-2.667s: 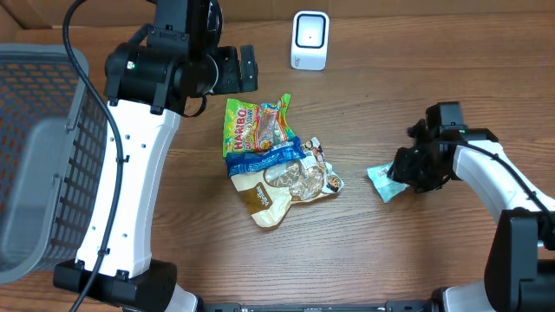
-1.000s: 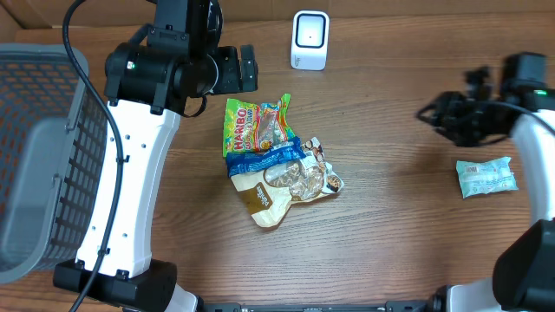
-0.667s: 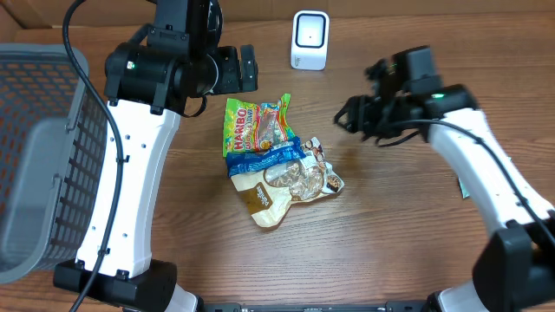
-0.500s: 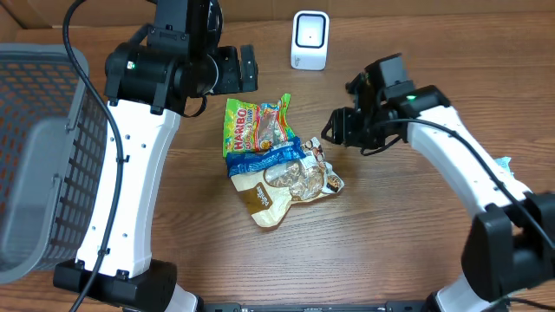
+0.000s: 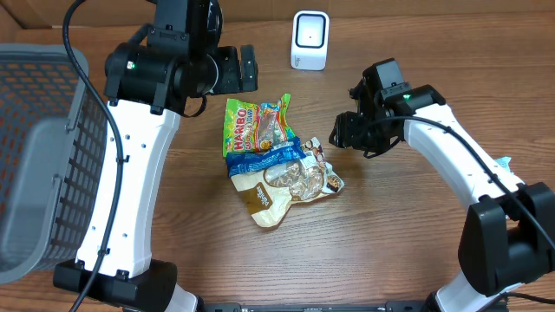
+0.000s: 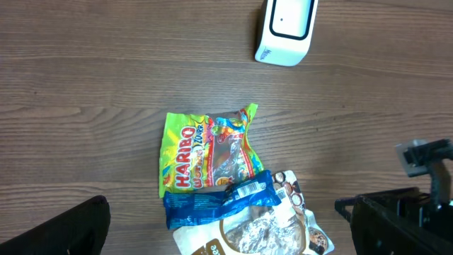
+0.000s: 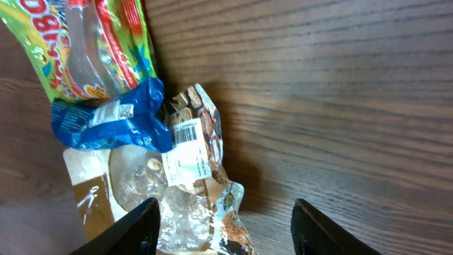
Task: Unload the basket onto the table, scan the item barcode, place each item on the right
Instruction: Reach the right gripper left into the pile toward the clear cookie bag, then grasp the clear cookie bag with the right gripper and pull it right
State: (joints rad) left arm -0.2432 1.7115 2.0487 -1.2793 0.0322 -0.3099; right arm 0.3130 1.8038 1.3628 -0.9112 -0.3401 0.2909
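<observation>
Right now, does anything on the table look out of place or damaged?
The blue packet lies askew across both the Haribo bag and the crumpled clear bag, all in one heap. Nothing looks spilled or torn.

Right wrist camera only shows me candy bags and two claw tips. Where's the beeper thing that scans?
Observer: The white scanner stands at the table's far edge, beyond the Haribo bag.
Operator: Is the other claw holding anything?
Observer: No, the left claw is open and empty, above the table.
Operator: What else is there?
Observer: A grey mesh basket at the table's left side.
</observation>
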